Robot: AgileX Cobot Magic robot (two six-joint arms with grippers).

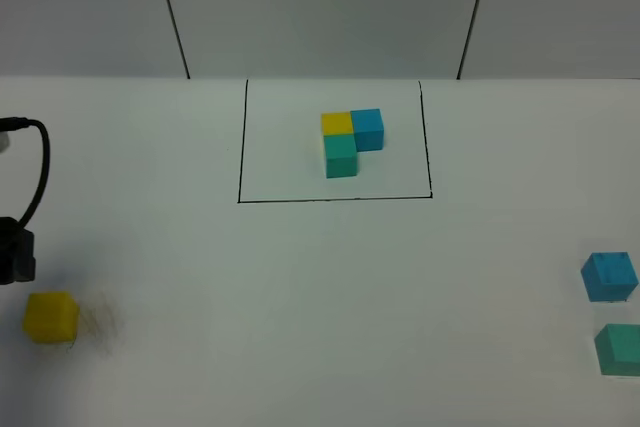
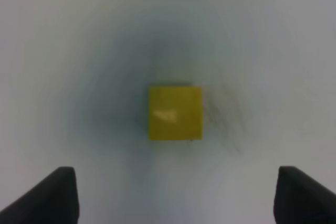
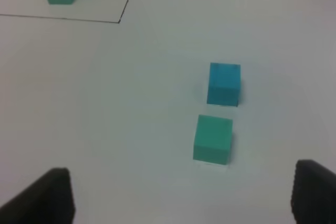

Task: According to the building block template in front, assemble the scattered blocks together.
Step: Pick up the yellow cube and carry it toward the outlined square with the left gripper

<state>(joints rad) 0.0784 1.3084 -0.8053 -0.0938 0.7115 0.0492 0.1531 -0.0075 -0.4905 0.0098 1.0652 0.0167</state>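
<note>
Yellow-blue template (image 1: 350,135) row crosswise, teal nearward

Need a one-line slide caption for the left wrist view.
Open left gripper hovers over the loose yellow cube on the white table.

The tabletop (image 1: 320,297) under me is white, smooth and matt, though fine grey scuffs (image 2: 227,121) dull it beside the yellow cube (image 2: 175,113). That cube looks matt, with one pale mark on its top face. The blue cube (image 3: 224,83) and teal-green cube (image 3: 212,139) are equally matt and plain. My left fingers (image 2: 52,198) and right fingers (image 3: 50,198) look like dull black plastic.
</note>
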